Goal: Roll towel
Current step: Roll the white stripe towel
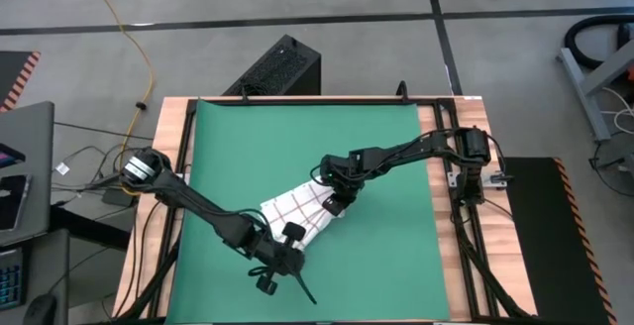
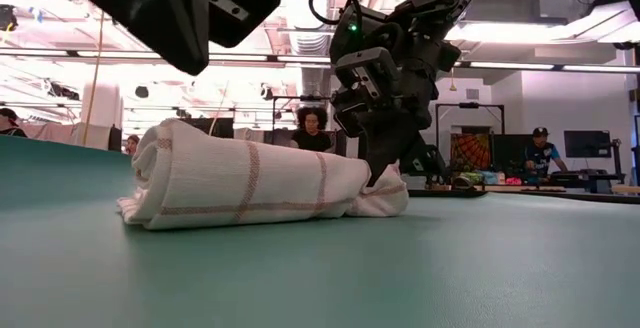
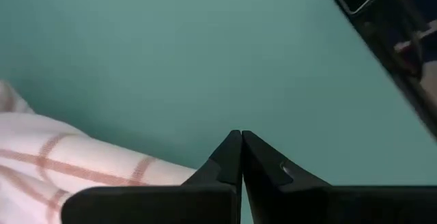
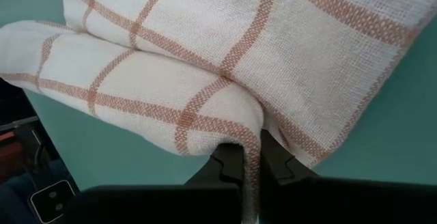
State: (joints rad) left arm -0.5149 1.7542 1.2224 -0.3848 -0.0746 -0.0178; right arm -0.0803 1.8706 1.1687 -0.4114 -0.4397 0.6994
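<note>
The towel (image 1: 295, 216), white with a red grid, lies as a thick roll (image 2: 240, 186) on the green mat (image 1: 396, 147). In the high view it sits a little near of the mat's middle. My right gripper (image 1: 335, 204) reaches in from the table's right side and is shut on the roll's right end (image 2: 385, 183). My left gripper (image 1: 309, 297) is shut with nothing in it. It hangs above the mat near the roll's near end. In the left wrist view its fingertips (image 3: 241, 138) meet, with the towel (image 3: 61, 166) off to one side. My right gripper pinches a folded edge of cloth at the roll's right end (image 4: 254, 145) between its two fingers. The fingers slant down from the table's right and far side. The roll rests on the mat, and the held end (image 2: 392, 196) lies low, at the mat's surface.
The mat has bare room on all sides of the towel. A black box (image 1: 282, 67) stands beyond the table's far edge. The wooden table rim (image 1: 173, 137) frames the mat. People (image 2: 312, 128) sit in the room behind the table.
</note>
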